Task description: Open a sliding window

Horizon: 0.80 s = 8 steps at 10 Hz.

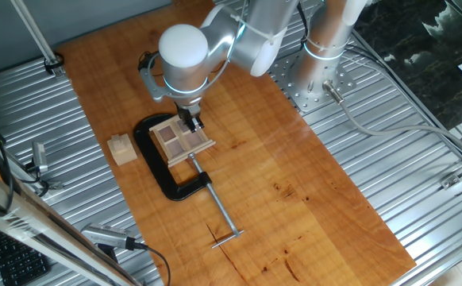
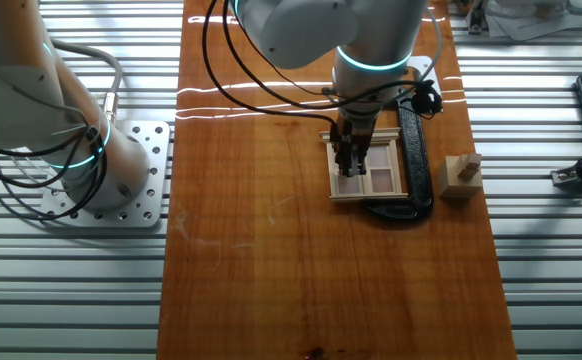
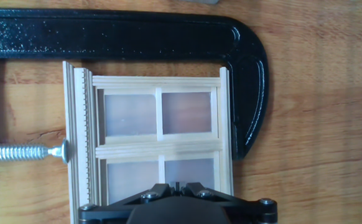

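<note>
One sliding window is lying flat inside one black C-clamp, whose screw is showing in the hand view and one fixed view. Both fixed views are revealing one wooden cube beside the window. The gripper is hovering over the frame, fingertips apparently pressed together.

no readable text, labels or numbers

Silver-grey arm, white round joint cap, glowing cyan rings, black cables, black end effector.
</note>
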Available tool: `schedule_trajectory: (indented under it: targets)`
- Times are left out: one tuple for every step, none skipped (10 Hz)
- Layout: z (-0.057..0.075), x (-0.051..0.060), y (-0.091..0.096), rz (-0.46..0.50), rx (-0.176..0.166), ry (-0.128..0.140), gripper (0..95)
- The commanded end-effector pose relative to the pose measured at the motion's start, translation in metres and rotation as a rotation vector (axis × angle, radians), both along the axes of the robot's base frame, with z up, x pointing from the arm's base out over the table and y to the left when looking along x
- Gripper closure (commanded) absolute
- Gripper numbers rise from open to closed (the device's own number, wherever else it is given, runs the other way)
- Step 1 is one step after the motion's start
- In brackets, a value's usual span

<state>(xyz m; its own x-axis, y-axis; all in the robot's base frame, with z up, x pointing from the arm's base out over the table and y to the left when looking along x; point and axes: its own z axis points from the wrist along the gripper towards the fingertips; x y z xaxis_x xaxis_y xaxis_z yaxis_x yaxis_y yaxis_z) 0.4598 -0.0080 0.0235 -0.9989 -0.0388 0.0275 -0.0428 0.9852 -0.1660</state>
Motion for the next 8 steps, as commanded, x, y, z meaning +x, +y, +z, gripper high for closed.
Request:
schedule_trajectory:
  targets:
    - [0.0001, -0.0003, -0.0003, -0.002, 0.000, -0.001, 95.0]
    - [0.0000, -0.0003, -0.0003, -0.002, 0.000, -0.001, 95.0]
    - [-0.0002, -0.0003, -0.0004, -0.002, 0.000, -0.002, 95.0]
    - [-0.0004, -0.0003, -0.0004, -0.002, 0.001, -0.003, 95.0]
    - [-0.0007, -0.0003, -0.0004, -0.001, 0.001, -0.005, 95.0]
    - [-0.0010, -0.0002, -0.0004, -0.002, 0.001, -0.005, 95.0]
    - [-0.0014, -0.0001, -0.0004, -0.002, 0.000, -0.006, 95.0]
    - [-0.0017, 0.0000, -0.0005, -0.001, 0.000, -0.008, 95.0]
